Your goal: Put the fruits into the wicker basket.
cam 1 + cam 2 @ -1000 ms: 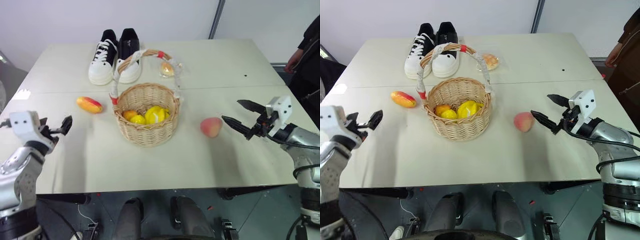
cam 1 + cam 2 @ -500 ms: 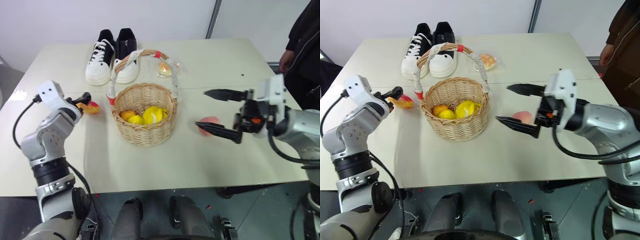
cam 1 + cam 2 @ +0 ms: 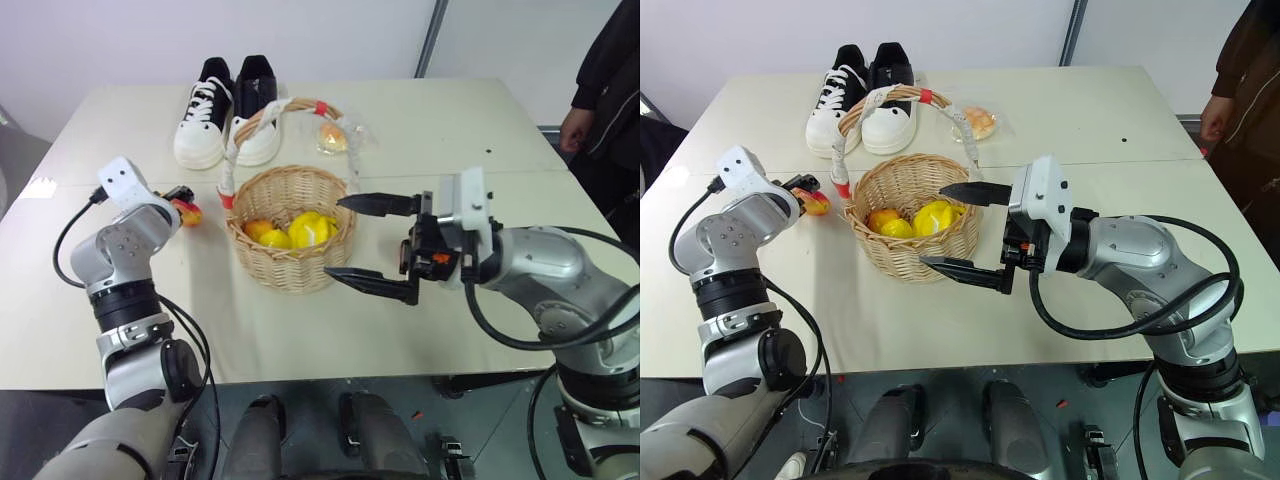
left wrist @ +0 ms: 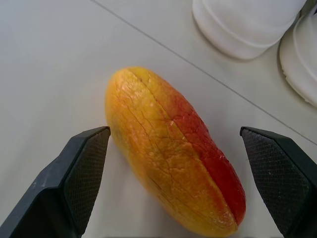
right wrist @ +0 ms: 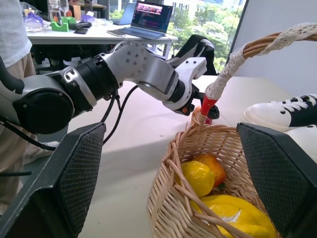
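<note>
An oval red-orange-and-yellow fruit (image 4: 168, 153) lies on the white table left of the wicker basket (image 3: 290, 262). My left gripper (image 4: 173, 134) is open, with one finger on either side of this fruit (image 3: 190, 212) and not touching it. The round tan basket has a tall handle (image 3: 285, 108) wrapped in cloth with red tape. It holds yellow and orange pieces (image 3: 300, 230). My right gripper (image 3: 335, 236) is open and empty. It points leftward at the basket's right side, with its upper finger over the rim.
A pair of black-and-white shoes (image 3: 225, 110) stands behind the basket. A wrapped orange bun (image 3: 335, 138) lies beside them. A person in dark clothes (image 3: 610, 70) stands at the table's far right. The table edge (image 3: 330, 372) runs close in front.
My left gripper came in from the table's left edge to straddle the oval fruit. My right gripper swung left from beside the pink fruit to the basket, and the hand now covers that fruit.
</note>
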### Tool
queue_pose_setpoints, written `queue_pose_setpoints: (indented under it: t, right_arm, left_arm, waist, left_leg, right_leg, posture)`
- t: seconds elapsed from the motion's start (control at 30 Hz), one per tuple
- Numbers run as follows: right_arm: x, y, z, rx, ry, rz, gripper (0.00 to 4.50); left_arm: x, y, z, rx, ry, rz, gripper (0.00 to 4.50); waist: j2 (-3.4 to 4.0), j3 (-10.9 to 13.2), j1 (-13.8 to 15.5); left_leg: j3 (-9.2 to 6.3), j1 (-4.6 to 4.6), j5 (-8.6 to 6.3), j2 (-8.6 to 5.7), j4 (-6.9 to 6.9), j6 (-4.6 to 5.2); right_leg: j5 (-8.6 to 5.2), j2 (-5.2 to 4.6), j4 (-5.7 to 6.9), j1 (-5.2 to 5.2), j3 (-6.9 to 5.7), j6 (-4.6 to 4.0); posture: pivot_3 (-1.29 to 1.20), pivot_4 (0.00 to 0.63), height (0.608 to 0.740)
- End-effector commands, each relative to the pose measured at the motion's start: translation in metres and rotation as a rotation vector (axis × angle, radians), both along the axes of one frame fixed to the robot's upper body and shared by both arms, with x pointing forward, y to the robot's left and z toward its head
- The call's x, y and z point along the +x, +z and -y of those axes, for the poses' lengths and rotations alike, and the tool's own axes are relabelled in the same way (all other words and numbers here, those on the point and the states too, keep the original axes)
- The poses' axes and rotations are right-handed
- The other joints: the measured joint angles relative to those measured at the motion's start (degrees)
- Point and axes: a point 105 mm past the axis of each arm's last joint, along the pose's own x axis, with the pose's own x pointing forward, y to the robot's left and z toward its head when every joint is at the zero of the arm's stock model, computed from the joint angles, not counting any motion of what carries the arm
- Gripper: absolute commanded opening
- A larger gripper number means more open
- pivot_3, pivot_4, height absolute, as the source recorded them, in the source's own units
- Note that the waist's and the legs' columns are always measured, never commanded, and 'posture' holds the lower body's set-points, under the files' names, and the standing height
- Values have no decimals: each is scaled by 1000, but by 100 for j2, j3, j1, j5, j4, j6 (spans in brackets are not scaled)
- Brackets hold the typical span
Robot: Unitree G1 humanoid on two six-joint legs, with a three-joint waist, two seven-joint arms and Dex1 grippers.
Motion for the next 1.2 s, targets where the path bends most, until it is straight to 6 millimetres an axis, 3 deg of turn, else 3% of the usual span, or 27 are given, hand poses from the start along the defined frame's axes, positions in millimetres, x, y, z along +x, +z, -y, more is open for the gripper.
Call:
queue_pose_setpoints:
  t: [0.03, 0.13, 0.23, 0.3, 0.37, 0.47, 0.57, 0.67, 0.8, 0.87, 0.93, 1.07, 1.2]
  right_arm:
    - [-7, 8, -3, 17, 17, 39, 4408]
    - [-5, 4, -2, 4, 4, 35, 4408]
    - [-5, 2, -2, 0, -1, 32, 4500]
    - [-5, 2, -2, -1, -2, 32, 4500]
    - [-5, 1, -2, -1, -2, 31, 4500]
    - [-6, 1, -2, -3, -1, 28, 4500]
    - [-5, 2, -1, -2, -9, 29, 4500]
    - [-3, 3, 5, -2, -33, 23, 4500]
    - [4, 7, 19, 16, -76, 9, 4500]
    - [10, 6, 28, 12, -101, 0, 4500]
    - [15, 3, 34, -1, -121, -5, 4500]
    - [22, 1, 47, -12, -150, -13, 4500]
    - [28, -2, 60, -39, -182, -17, 4500]
  left_arm:
    - [2, 3, -4, 25, 34, -41, 4500]
    - [3, 3, -5, 37, 53, -52, 4500]
    - [2, 4, -7, 49, 67, -49, 3719]
    - [2, 5, -7, 53, 71, -45, 2645]
    - [0, 8, -12, 93, 79, -43, 1861]
    - [-5, 15, -23, 173, 64, -7, 1861]
    - [-19, 38, -35, 288, -35, 195, 1861]
    - [-47, 58, -36, 437, -222, 404, 1861]
    - [-101, 74, -30, 445, -452, 654, 1861]
    - [-131, 81, -9, 395, -643, 758, 1861]
    - [-148, 85, 12, 389, -791, 794, 1861]
    - [-158, 82, 63, 384, -1063, 718, 1861]
    - [-167, 94, 109, 349, -1270, 759, 1861]
  waist:
    - [0, 0, -5]
    - [0, 0, -6]
    - [0, 0, 2]
    - [0, 0, 5]
    - [0, 0, 4]
    - [0, 0, -18]
    - [0, 0, -47]
    - [0, 0, -62]
    - [1, 0, 3]
    - [0, 0, 13]
    - [-1, -1, 33]
    - [-4, -2, 53]
    - [-3, -2, 14]
  left_leg:
    - [0, 0, 0, 0, 0, 0]
    - [1, -1, 0, 0, -1, 0]
    - [1, -1, 0, 0, -1, -1]
    - [1, -2, 1, 0, -1, -1]
    - [1, -2, 1, 0, -1, -2]
    - [1, -2, 1, 0, -2, -2]
    - [4, 2, 2, 1, -9, -4]
    - [8, 5, 6, 6, -20, -12]
    - [12, -3, 11, 9, -25, -20]
    - [17, -9, 11, 6, -21, -19]
    - [23, -25, 11, 7, -4, -19]
    - [44, -40, 11, 1, 11, -20]
    - [60, -42, 12, -1, 8, -19]
  right_leg:
    - [0, 0, 0, 0, 0, 0]
    - [0, -1, -1, 0, 0, 0]
    - [0, -1, -1, -1, 0, 0]
    - [0, -2, -1, -1, 0, 0]
    - [0, -3, -1, -1, 0, 0]
    - [0, -2, -1, -2, 0, 0]
    - [0, -2, 3, -6, 3, -1]
    - [0, -2, 2, -14, 6, -4]
    - [-15, -17, -3, -20, 4, -34]
    - [-27, -54, -6, -20, -4, -56]
    - [-27, -69, -11, -20, -12, -57]
    - [-28, -76, -23, -13, -19, -55]
    - [-29, -73, -34, -12, -14, -50]
  posture:
    - [0, 150, 740]
    - [0, 150, 740]
    - [0, 150, 740]
    - [0, 150, 740]
    - [0, 150, 740]
    - [0, 150, 740]
    - [0, 150, 740]
    - [0, 150, 740]
    - [0, 150, 740]
    - [0, 150, 740]
    - [0, 150, 740]
    - [0, 150, 740]
    - [0, 150, 740]
